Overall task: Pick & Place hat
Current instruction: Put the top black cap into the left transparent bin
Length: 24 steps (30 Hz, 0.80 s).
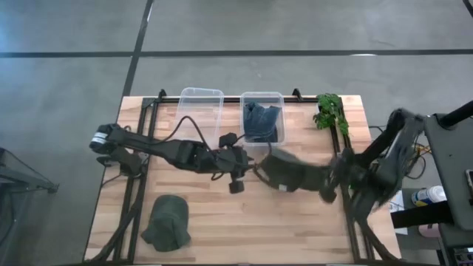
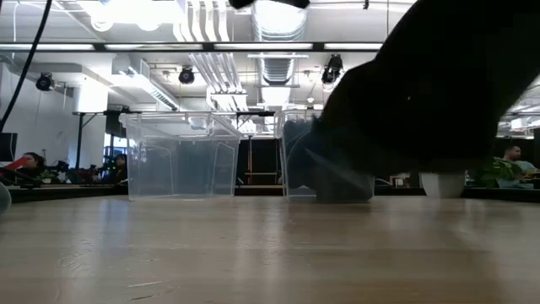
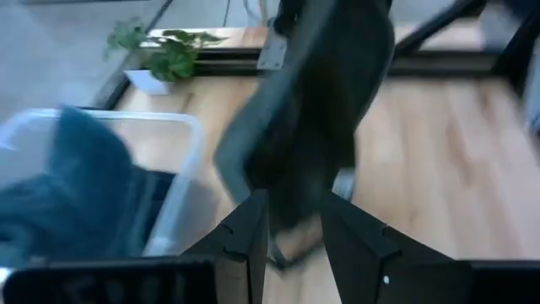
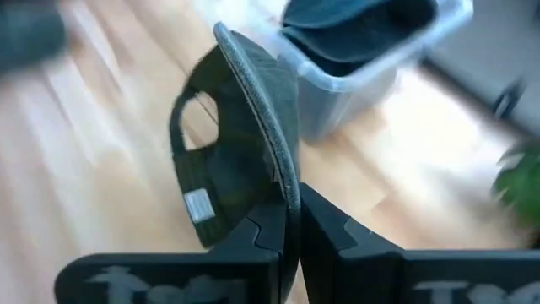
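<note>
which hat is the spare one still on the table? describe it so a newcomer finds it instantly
Start at the wooden table in the high view and go to its near-left corner, away from the two clear bins. The dark green hat lies there alone, flat on the wood; the other loose hat hangs mid-table between both grippers.

Hat: in the low view a dark blurred mass, cut off by the top and right edges; shape unreadable.
Right-hand bin: mostly hidden behind it there.
Left gripper: fingertips too small in the high view to tell.
Plant: blurred, cut by the right wrist picture's edge.
Right arm: smeared by motion.
</note>
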Each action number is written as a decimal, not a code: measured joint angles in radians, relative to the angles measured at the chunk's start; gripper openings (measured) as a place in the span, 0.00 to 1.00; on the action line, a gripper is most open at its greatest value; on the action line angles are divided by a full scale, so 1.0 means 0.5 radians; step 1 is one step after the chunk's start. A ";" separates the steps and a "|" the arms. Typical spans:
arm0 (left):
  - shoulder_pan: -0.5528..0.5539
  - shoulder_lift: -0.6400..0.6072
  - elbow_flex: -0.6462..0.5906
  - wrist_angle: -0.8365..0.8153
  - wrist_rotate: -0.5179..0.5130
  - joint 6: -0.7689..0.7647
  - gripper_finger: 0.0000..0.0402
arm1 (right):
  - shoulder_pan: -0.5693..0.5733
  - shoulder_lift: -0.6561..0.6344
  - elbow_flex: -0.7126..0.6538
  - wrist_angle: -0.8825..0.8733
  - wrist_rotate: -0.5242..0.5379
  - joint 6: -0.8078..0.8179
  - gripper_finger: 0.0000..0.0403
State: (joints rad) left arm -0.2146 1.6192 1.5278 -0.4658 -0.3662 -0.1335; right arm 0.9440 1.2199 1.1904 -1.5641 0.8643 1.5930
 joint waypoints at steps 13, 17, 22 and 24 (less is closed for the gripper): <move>-0.211 -0.001 -0.201 -0.571 -0.090 -0.210 0.26 | -0.157 -1.084 -0.455 1.086 -0.032 0.197 0.03; -0.288 0.001 -0.417 -0.012 -0.211 -0.190 0.26 | -0.181 -1.088 -0.693 1.270 -0.041 0.468 0.03; -0.283 0.029 -0.654 0.648 -0.239 -0.102 0.26 | -0.203 -1.075 -0.997 1.826 -0.055 0.561 0.03; -0.271 0.055 -0.708 0.759 -0.235 -0.101 0.26 | -0.230 -1.059 -1.095 2.042 -0.055 0.543 0.03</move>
State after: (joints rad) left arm -0.3502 1.6467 1.1740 -0.0863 -0.4839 -0.1842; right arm 0.8288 0.6903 0.6428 -0.5433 0.8369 1.8644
